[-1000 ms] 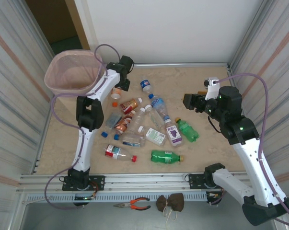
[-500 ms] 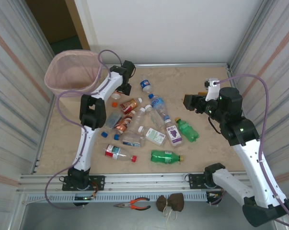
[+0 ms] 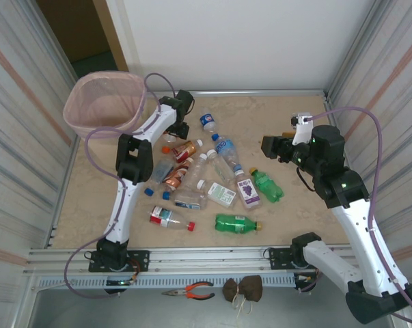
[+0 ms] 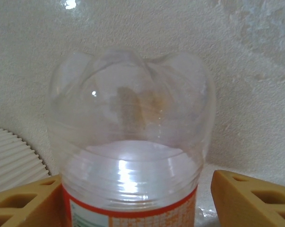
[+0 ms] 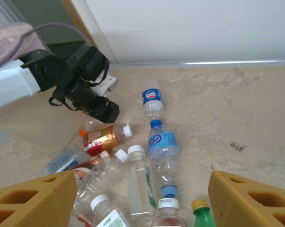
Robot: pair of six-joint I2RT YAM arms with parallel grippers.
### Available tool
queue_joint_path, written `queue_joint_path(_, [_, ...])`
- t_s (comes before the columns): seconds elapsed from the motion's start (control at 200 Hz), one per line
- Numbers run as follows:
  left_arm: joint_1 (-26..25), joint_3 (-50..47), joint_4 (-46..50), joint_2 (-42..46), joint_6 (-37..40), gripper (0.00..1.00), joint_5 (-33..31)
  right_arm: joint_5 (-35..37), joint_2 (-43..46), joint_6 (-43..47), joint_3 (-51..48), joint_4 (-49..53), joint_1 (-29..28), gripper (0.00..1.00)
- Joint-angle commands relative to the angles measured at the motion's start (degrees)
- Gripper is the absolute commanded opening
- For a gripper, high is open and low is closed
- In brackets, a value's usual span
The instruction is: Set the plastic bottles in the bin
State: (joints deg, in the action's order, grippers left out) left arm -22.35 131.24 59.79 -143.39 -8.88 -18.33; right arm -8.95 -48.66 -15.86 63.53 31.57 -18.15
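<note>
Having descended beside the bin [image 3: 89, 128], my left tool [image 4: 135, 189] straddled, unclenched, a clear bottle [image 4: 133, 132] near the worktop's [image 3: 294, 116] far-left corner. Light, slippery, crushable: I'd grip mid-label; right tool [image 5: 140, 189] hung released.

Two arms: left arm [image 3: 121, 205] reaching to tabletop's [image 3: 260, 109] far-left corner, left end effector [image 4: 135, 189] parted; right arm [image 3: 359, 219] raised near right edge, right end effector [image 5: 142, 189] parted.
</note>
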Motion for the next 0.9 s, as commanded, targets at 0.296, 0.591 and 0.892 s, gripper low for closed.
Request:
queue_joint_path(0.296, [0.2,1.8,0.5,-1.5,-0.1,0.68,1.3,0.6,0.4,0.9,-0.2,-0.3,-0.5,0.73])
queue_joint_path(0.591, [0.2,2.4,0.5,0.4,0.8,0.63,0.7,0.4,0.3,0.9,0.0,-0.5,-0.6,0.73])
queue_joint_path(0.892, [-0.5,2.4,-1.5,6.4,3.0,0.61,-0.7,0.2,0.5,0.8,0.7,-0.1,-0.5,0.73])
